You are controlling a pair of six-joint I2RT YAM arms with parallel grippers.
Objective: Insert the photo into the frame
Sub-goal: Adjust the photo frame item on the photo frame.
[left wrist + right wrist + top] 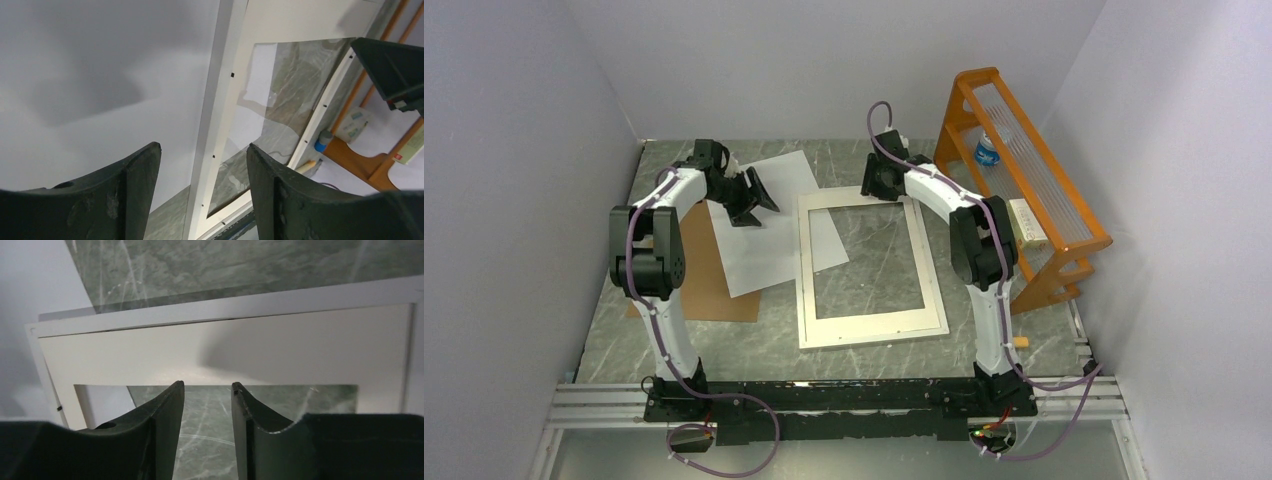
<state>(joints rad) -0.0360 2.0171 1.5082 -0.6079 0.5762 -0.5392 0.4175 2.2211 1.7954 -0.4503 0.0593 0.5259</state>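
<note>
Because the photo (774, 250) lies with its plain white side up on the table (754, 345), just left of the frame (872, 338), it is not yet in place. 1 of its corners shows inside the frame's opening and appears to sit under the left rail. Its near left part rests on the brown backing board (699, 290). The frame lies flat mid-table with the white card mat (225, 355) seated inside its narrow border. The orange rack (1064, 260) stands to the right, well apart from the sheet.

Several things could go wrong from here. A thin sheet lying flat offers the fingers no edge, so a pinch pressed straight down is likely to buckle or crease it. If the sheet is pulled while its corner is trapped under the rail, it could tear or drag the frame askew. If the mat shifts, the picture would end up crooked behind the cut-out.

The left gripper (757, 210) hangs over the far part of the photo. Its wrist view shows the 2 fingers standing wide apart, with only the sheet and the frame rail visible between them. It holds nothing, and it does not touch the paper.

The right gripper (882, 185) sits at the frame's far rail, above the mat's far strip. Its fingers are parted by a narrower gap and nothing is clamped between them. I cannot tell whether the tips touch the mat.
</note>
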